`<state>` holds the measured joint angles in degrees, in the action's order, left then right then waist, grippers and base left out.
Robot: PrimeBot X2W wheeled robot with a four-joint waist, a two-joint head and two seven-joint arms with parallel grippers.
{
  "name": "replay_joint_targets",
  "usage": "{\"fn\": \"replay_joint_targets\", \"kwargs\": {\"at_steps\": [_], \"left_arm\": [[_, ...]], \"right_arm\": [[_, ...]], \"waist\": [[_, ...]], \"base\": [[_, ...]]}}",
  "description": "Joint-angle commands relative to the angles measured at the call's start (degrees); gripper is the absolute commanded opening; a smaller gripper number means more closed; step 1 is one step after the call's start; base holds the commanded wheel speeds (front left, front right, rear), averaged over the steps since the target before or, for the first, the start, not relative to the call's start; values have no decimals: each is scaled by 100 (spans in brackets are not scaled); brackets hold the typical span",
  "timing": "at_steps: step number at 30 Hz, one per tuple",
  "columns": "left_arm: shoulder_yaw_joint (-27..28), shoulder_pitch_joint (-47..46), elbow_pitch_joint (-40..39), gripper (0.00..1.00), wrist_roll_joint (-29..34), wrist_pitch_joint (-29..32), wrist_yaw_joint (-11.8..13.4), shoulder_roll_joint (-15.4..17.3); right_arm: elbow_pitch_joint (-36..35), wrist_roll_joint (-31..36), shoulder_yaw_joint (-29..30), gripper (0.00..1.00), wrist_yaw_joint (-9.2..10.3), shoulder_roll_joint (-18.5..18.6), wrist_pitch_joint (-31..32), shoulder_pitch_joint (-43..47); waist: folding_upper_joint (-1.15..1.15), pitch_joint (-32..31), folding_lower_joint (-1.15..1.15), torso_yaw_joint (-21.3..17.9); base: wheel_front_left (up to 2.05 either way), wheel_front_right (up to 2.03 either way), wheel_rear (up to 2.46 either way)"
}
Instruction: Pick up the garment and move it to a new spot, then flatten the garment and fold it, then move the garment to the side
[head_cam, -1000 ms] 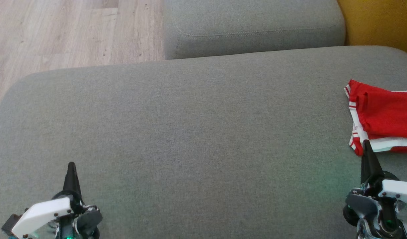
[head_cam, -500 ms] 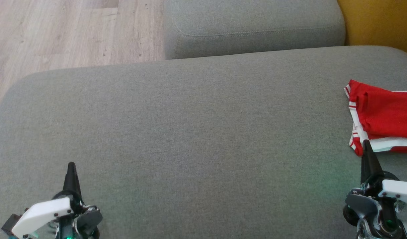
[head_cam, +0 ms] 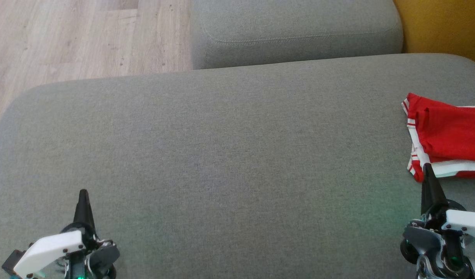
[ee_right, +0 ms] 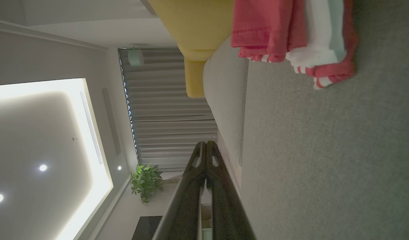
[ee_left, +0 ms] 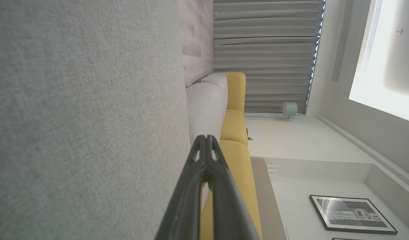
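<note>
Folded garment (head_cam: 450,133) lies at the sofa cushion's (head_cam: 237,155) right edge (left hand (head_cam: 83,192), right hand (head_cam: 427,166): pinched closed, empty).

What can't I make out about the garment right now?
Head view: the garment runs off the picture's right edge, so its whole fold is unseen.
Right wrist view: the top edge cuts the garment off.
Head view: the right hand covers part of the near hem with its tip.
Kind of garment: too bundled to tell.
</note>
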<state>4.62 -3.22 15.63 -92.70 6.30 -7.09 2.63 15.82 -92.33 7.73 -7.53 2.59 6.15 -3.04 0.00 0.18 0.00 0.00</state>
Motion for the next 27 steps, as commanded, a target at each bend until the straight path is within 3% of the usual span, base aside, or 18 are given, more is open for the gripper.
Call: {"fn": "replay_joint_targets", "kwargs": {"at_steps": [1, 27], "left_arm": [[188, -296, -160, 0, 52, 17, -40, 25], [188, -296, -160, 0, 52, 17, -40, 25]], "right_arm": [[-179, 14, -123, 0, 4, 29, 33, -315], [-179, 14, -123, 0, 4, 29, 33, -315]], "waist": [[0, 0, 0, 0], [0, 0, 0, 0]], "base": [[0, 0, 0], [0, 0, 0]]}}
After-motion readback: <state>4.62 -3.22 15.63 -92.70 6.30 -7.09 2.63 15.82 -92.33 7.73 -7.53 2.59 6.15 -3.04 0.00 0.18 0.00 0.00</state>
